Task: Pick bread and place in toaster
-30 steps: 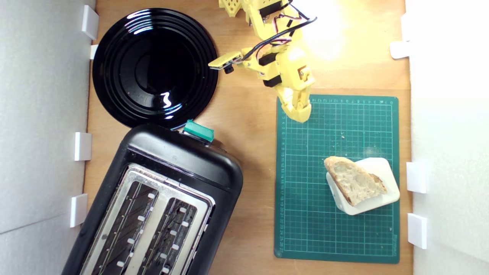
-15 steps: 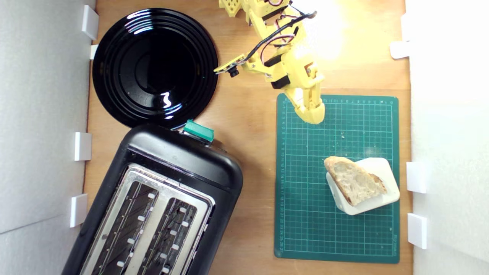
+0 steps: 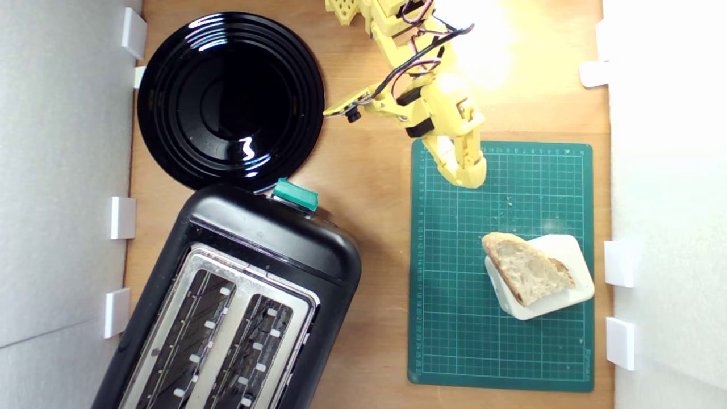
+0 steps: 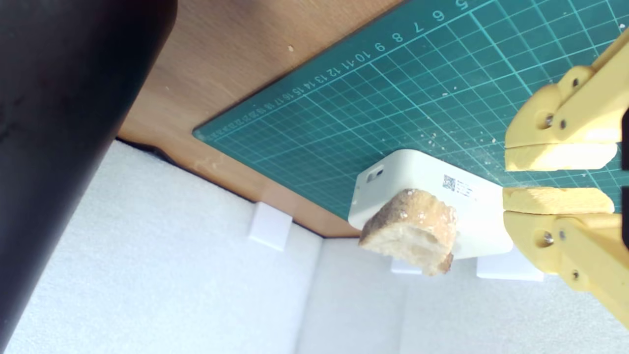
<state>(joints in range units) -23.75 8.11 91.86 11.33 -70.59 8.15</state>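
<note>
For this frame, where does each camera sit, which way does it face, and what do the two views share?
Exterior view: overhead, looking straight down on the toaster, plate, mat and bread; the yellow arm and gripper show.
Wrist view: on the arm behind the gripper, looking low across the mat at the bread on the white block; only the fingers show.
Shared: gripper, mat, bread, block, toaster.

A wooden tabletop point(image 3: 363, 153) sits between white foam walls point(image 3: 62, 170), with bright glare point(image 3: 500, 40) at its far edge.
</note>
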